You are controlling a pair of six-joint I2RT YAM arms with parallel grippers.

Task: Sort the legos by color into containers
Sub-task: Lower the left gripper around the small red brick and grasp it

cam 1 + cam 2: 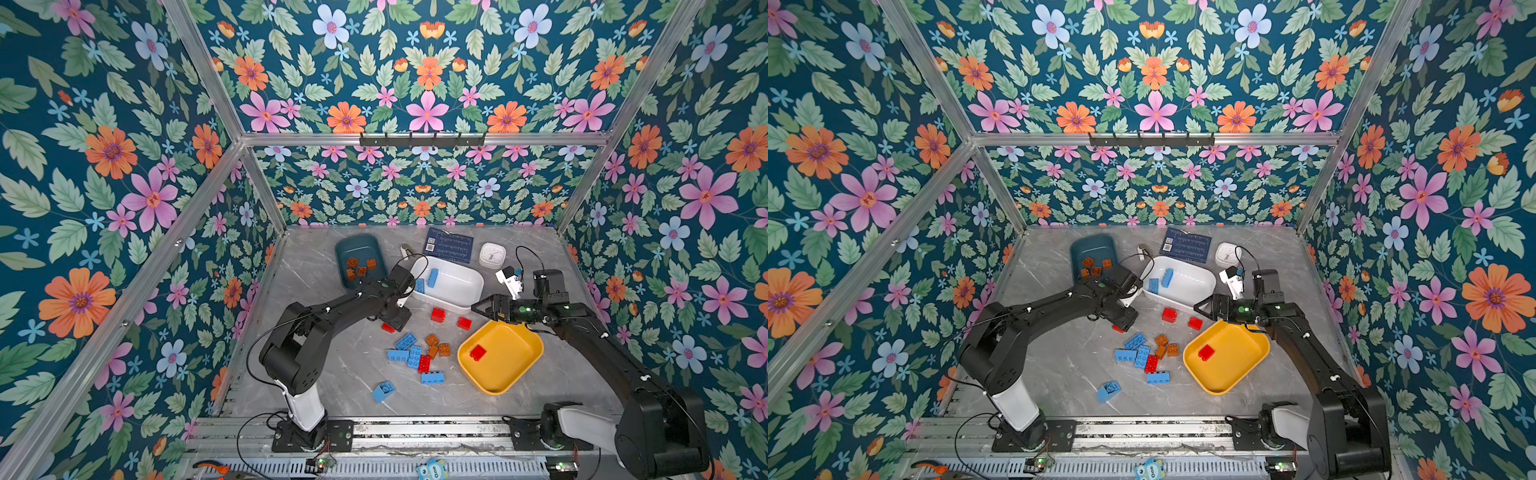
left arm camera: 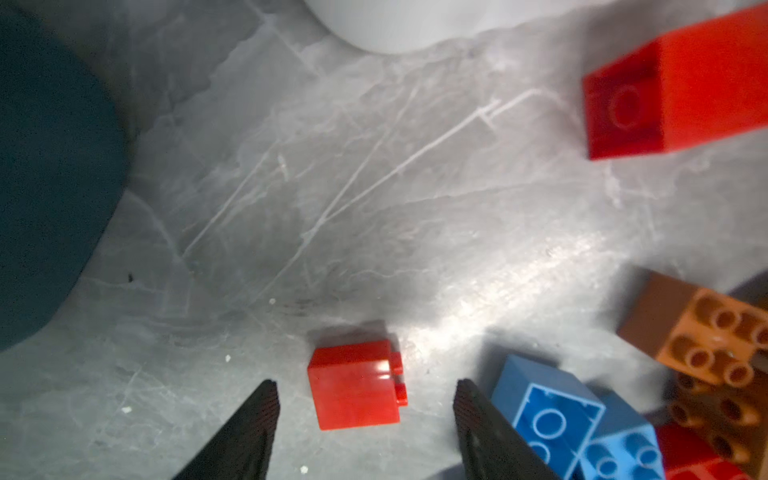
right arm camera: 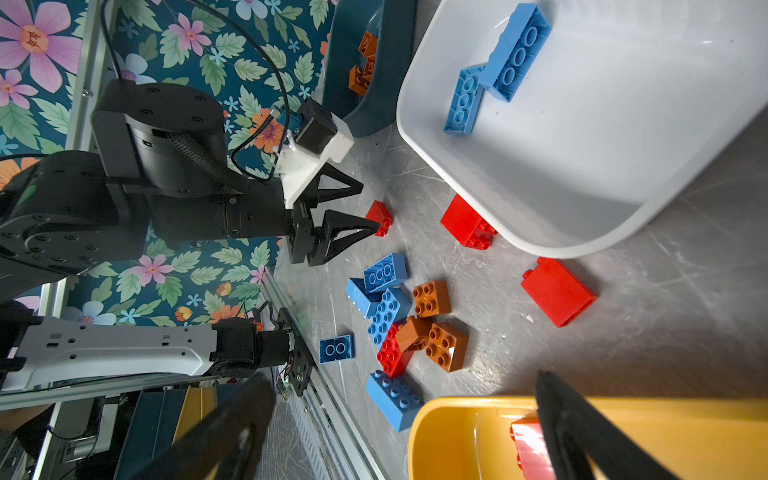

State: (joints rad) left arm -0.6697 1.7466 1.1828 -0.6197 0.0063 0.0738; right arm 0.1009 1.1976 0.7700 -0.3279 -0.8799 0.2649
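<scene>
Nearest the front edge of the desk (image 1: 349,374), a grey slab veined like marble and finely scratched, a lone blue brick (image 1: 382,391) lies tipped over with its hollow underside showing. Just past it a long blue brick (image 1: 432,377) lies on its side, studs pointing to the far side, its long axis along the front edge. Behind that is a heap (image 1: 413,356) of glossy plastic: three blue bricks, one red and three short orange-brown ones, several of them touching. Toward the right edge the yellow tub (image 1: 507,365), shallow and round-cornered, holds one red brick (image 1: 478,352).

My left hand (image 2: 365,384) sits low over the desk beyond the heap, its ribbed black fingers (image 2: 257,428) well apart. The small red brick (image 2: 355,384) lies between them with a gap on each side, gripped by neither. It is on its side, studs pointing level toward one finger. My right hand (image 1: 478,308) hangs by the far rim of the yellow tub, fingers spread wide and empty.

Two bigger red bricks (image 1: 437,314) rest just in front of the white tub (image 1: 461,286), smooth and oblong, which holds two long blue bricks (image 1: 432,277) touching each other. Toward the far left corner the teal tub (image 1: 357,249) holds four orange-brown bricks (image 1: 361,271).
</scene>
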